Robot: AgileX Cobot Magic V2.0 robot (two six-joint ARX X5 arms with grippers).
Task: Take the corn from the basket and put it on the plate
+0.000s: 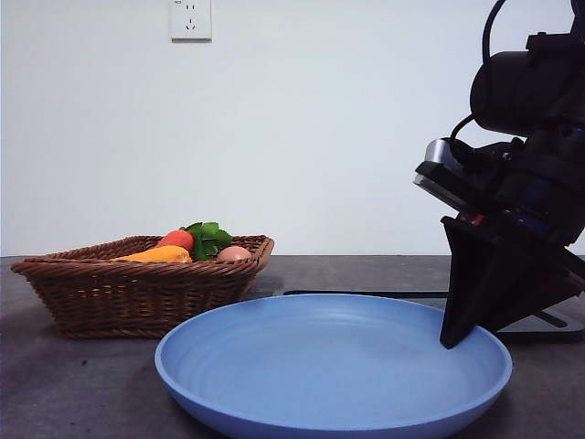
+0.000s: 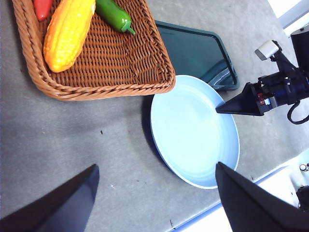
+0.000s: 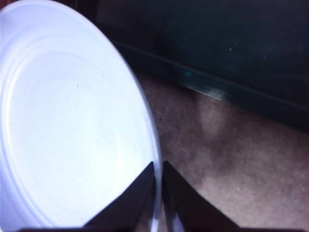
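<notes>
Two jaws of your right gripper [image 3: 158, 166] are pinched tight on the rim of the plate [image 3: 67, 121], one tip inside the rim, the other outside on the grey table [image 3: 227, 159]. In the front view that gripper [image 1: 454, 340] comes down from the right and touches the plate's [image 1: 274, 366] right side. Your left gripper [image 2: 154, 169] hangs high over the table with its jaws spread wide, grasping nothing. Below it, the corn [image 2: 67, 31] lies in the basket [image 2: 125, 63], next to a green pepper [image 2: 115, 15] and a red vegetable [image 2: 42, 7]. The basket sits just beside the plate's [image 2: 193, 135] edge. A dark tray [image 2: 193, 53] lies behind the plate, beside the basket.
</notes>
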